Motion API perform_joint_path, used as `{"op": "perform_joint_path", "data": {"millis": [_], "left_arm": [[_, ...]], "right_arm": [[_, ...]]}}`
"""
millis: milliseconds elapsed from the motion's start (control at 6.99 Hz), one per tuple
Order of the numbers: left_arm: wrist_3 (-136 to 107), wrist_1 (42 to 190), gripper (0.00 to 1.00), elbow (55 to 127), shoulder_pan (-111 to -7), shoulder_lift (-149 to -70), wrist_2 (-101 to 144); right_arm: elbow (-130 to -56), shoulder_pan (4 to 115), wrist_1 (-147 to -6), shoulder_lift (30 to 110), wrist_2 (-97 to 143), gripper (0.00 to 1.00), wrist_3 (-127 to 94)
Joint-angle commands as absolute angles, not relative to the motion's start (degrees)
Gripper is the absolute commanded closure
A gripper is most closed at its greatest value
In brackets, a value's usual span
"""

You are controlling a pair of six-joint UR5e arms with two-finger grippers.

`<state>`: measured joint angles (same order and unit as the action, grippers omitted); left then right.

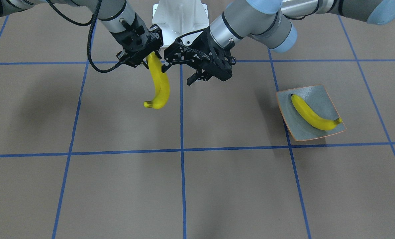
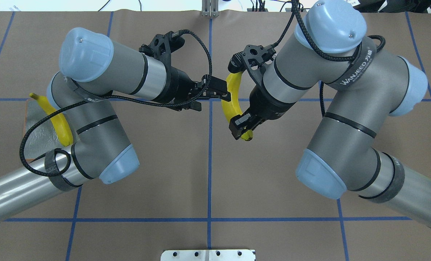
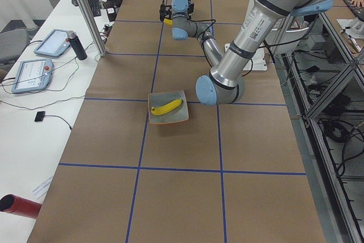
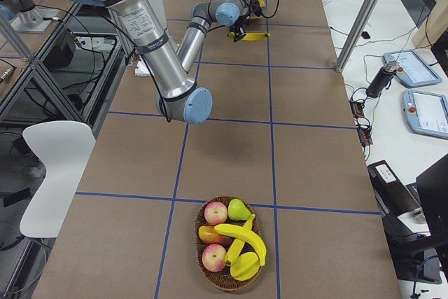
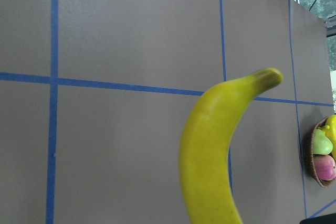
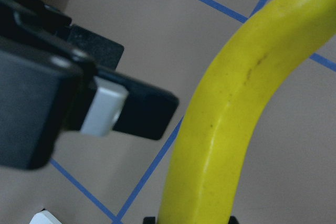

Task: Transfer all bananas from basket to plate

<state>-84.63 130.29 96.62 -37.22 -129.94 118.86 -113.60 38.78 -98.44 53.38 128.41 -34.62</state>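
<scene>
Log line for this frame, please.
right hand: grips hanging banana | left hand: open beside it | plate: one banana | basket: bananas inside

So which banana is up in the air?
The held banana, gripped at one end by the right claw above the table. The plate banana lies on the plate, and the basket bananas rest in the basket.

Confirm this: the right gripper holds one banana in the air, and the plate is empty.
Wrong about the plate: a banana lies on it, as the exterior front-facing view shows. The right gripper does hold a second banana in the air.
</scene>
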Motion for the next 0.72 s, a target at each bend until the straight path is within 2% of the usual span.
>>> {"op": "perform_joint_path", "data": {"millis": [0, 572], "left_arm": [[-84.7, 130.6, 0.0, 95.6, -36.5, -130.8, 117.9], [-84.8, 130.6, 0.0, 94.6, -35.2, -131.8, 116.3]], "right_arm": [[-115.0, 38.3, -98.4, 53.6, 128.3, 1.0, -35.3], [-115.4, 38.1, -98.4, 53.5, 128.2, 1.0, -35.3]]}}
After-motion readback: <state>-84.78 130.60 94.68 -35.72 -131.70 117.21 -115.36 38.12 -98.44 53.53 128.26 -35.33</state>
